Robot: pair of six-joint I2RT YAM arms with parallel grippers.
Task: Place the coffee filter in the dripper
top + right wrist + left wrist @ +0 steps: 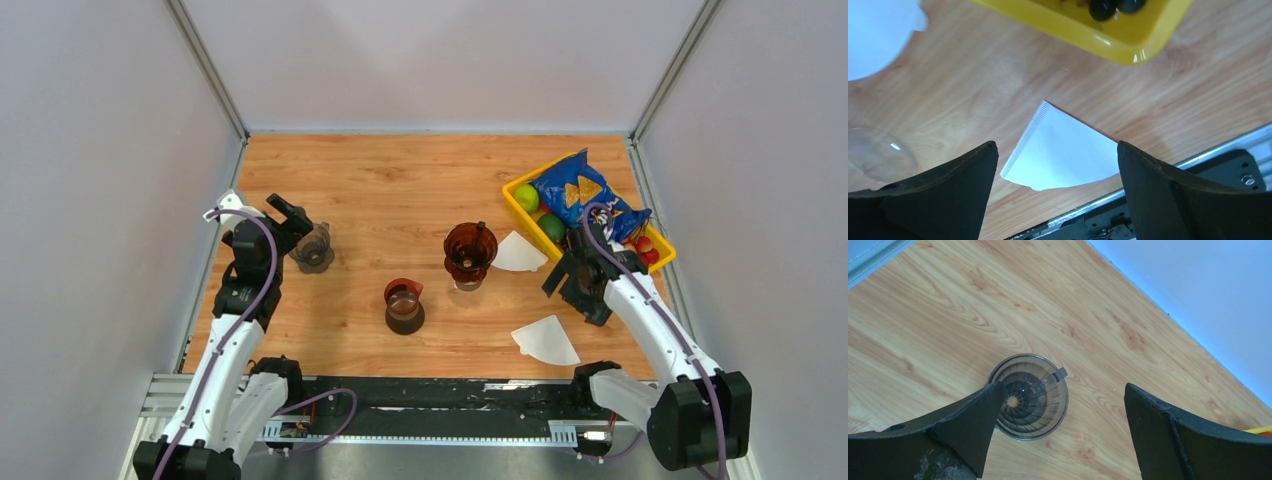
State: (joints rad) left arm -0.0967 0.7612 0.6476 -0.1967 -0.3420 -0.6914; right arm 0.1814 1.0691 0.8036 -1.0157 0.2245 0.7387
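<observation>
While my left gripper (1063, 386) is gaping over an empty dripper (1028, 396), my right gripper (1058, 147) is hanging wide above a filter (1068, 161); fruit (527, 196) and chips (576, 190) are filling the tray (1078, 31).

We see one dripper (313, 248) at the left side of the table (400, 180) and a second dripper (470, 250) near the middle. Before them, between the two, stands a small glass jug (404, 306). One coffee filter (520, 253) lies just right of the second dripper, and the other filter (546, 340) lies nearer the front edge. A tray (1073, 27) sits at the far right, with a chip bag (585, 200) in it, on top of fruit (527, 197).
</observation>
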